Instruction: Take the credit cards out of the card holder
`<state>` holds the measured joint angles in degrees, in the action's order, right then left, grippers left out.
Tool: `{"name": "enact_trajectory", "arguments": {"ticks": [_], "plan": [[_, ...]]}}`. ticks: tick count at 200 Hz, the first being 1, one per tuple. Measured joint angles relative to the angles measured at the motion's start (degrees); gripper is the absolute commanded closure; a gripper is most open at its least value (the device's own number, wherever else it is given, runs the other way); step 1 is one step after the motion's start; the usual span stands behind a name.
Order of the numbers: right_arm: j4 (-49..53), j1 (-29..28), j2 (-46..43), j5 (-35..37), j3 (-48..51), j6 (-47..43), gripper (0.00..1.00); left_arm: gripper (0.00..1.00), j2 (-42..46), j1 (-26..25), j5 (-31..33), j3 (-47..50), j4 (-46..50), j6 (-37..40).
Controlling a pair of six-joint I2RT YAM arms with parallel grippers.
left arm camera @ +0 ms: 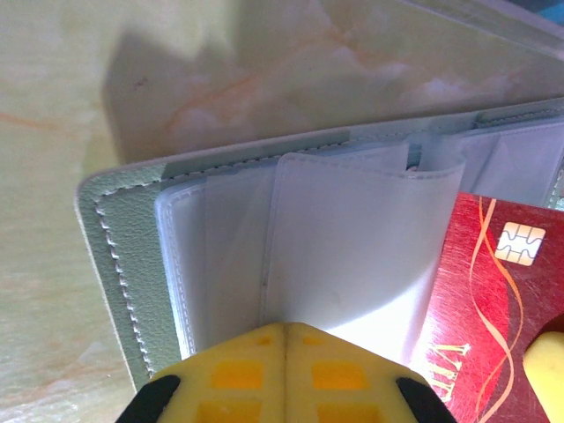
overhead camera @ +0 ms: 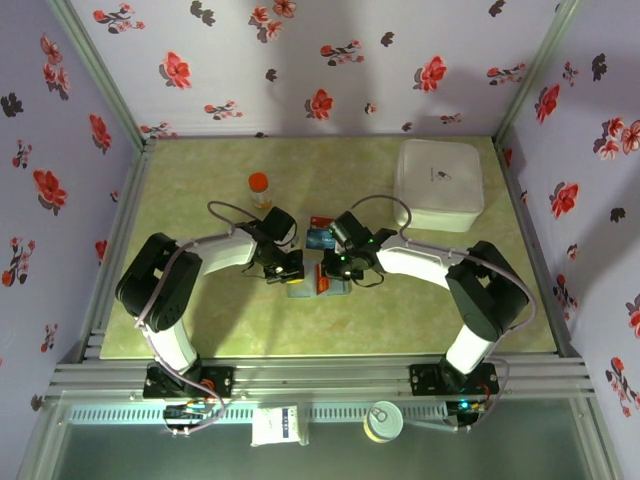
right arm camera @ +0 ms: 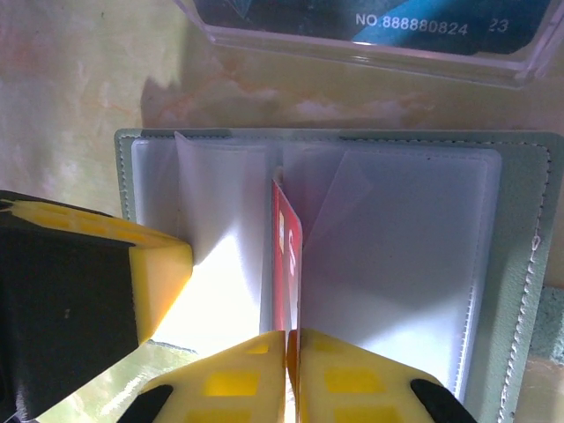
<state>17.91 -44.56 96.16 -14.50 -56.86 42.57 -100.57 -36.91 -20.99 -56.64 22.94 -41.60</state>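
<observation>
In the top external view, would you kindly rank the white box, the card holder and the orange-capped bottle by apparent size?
1. white box: clearly the largest.
2. card holder: partly hidden, so its full extent is unsure.
3. orange-capped bottle: smallest, though close to the holder's visible part.

Both arms bend inward, wrists close together. The left gripper [left arm camera: 284,330] has its yellow jaws pressed together; the right gripper [right arm camera: 289,338] straddles a thin red plastic card [right arm camera: 284,256] at its edge.
</observation>
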Motion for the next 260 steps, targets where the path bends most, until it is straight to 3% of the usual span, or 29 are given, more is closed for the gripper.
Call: {"name": "enact_trajectory", "arguments": {"ticks": [78,125,207,260], "plan": [[4.6,0.0,-1.4,2.2,-3.0,-1.2,0.9,1.0,3.1,0.1,3.0,0.1,2.3,0.0],[12.8,0.0,-1.6,3.7,-9.8,-9.9,0.9,1.0,4.2,0.4,3.6,0.2,3.0,0.0],[30.4,1.2,3.3,4.4,-26.7,-49.4,0.92,1.0,7.3,1.4,4.5,2.5,3.3,0.0],[37.6,3.6,8.4,5.5,-37.4,-73.6,0.98,1.0,9.4,2.9,4.6,4.9,3.3,0.0]]}}
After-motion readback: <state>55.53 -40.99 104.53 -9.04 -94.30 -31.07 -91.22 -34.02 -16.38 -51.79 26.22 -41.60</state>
